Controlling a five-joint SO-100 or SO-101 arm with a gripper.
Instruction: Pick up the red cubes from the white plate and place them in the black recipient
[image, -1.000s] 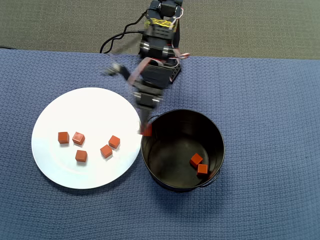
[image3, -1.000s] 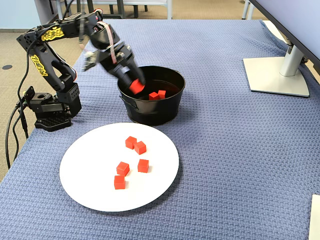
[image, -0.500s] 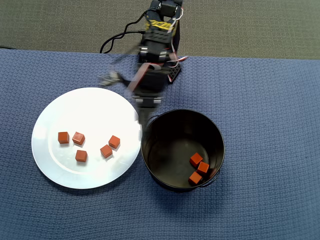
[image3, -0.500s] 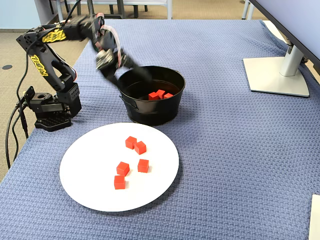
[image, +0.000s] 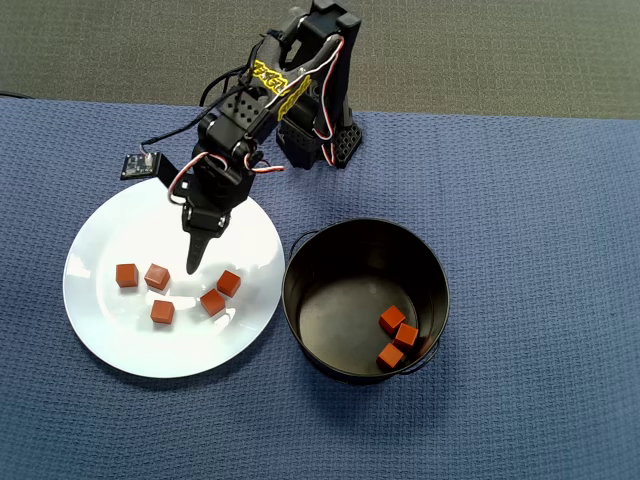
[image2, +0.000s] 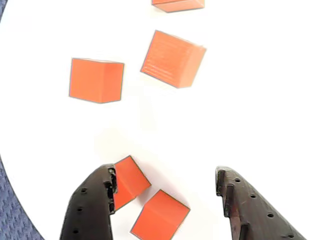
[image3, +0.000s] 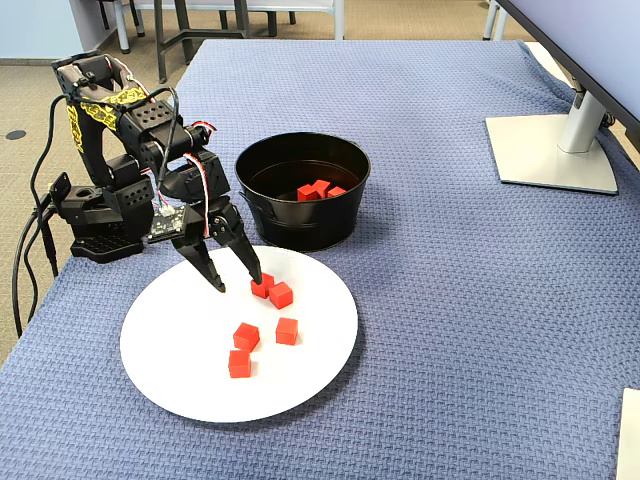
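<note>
- Hovering low over the plate (image: 110, 330), the gripper (image: 196, 262) points down with its jaws spread and nothing between them; in the fixed view its fingertips (image3: 218, 287) are well apart, just above the white surface
- five cubes lie on the plate; in the overhead view, two sit side by side at the left (image: 126, 275) and (image: 157, 276); one lies below them (image: 162, 312); two more lie to the right (image: 212, 302) and (image: 229, 283)
- in the wrist view, the left finger (image2: 90, 205) stands just beside one cube (image2: 129, 181), partly covering its edge; whether they touch I cannot tell; a second cube (image2: 160, 215) lies against that one, between the fingers; the right finger (image2: 250, 210) is clear of both
- further up in the wrist view, two cubes lie apart (image2: 96, 80) and (image2: 173, 58); a fifth is cut off by the top edge (image2: 177, 4)
- the pot (image: 435, 270) stands on the blue cloth (image: 540, 250) just right of the plate in the overhead view, its rim near the plate's edge; three cubes sit close together at the lower right of its floor (image: 392, 319), (image: 406, 335), (image: 390, 356)
- the arm's base (image3: 100, 235) sits on the cloth's edge, left of the pot in the fixed view; a monitor stand (image3: 555, 150) is far off at the right
</note>
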